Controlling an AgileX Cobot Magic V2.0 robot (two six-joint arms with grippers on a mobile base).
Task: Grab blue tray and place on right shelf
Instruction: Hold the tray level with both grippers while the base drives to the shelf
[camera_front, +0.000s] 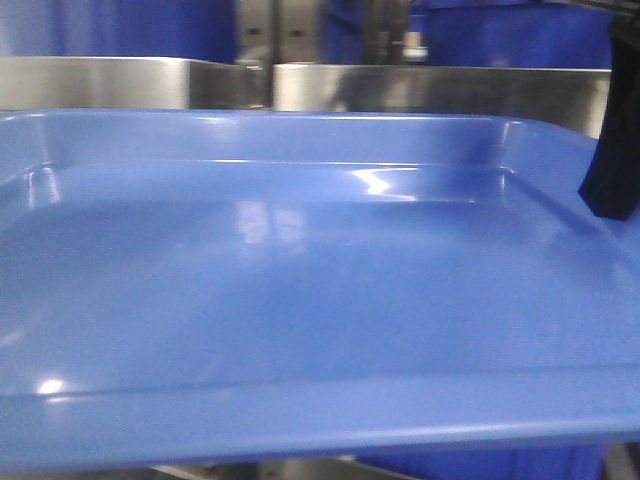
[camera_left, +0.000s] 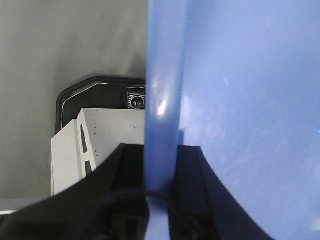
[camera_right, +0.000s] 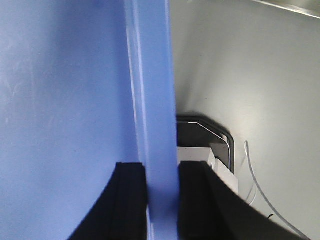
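The blue tray (camera_front: 300, 280) fills the front view, held level and close to the camera. In the left wrist view my left gripper (camera_left: 161, 155) is shut on the tray's rolled rim (camera_left: 161, 100), one black finger on each side. In the right wrist view my right gripper (camera_right: 161, 170) is shut on the opposite rim (camera_right: 150, 90) the same way. One black finger of the right gripper (camera_front: 612, 130) shows at the tray's right edge in the front view. The steel front rail of the right shelf (camera_front: 440, 90) lies just beyond the tray's far rim.
A second steel rail (camera_front: 95, 82) lies at the left, with perforated uprights (camera_front: 270, 30) between the two. Darker blue bins (camera_front: 500, 35) stand behind the rails. The robot's white and black base (camera_left: 100, 125) and grey floor show below the tray.
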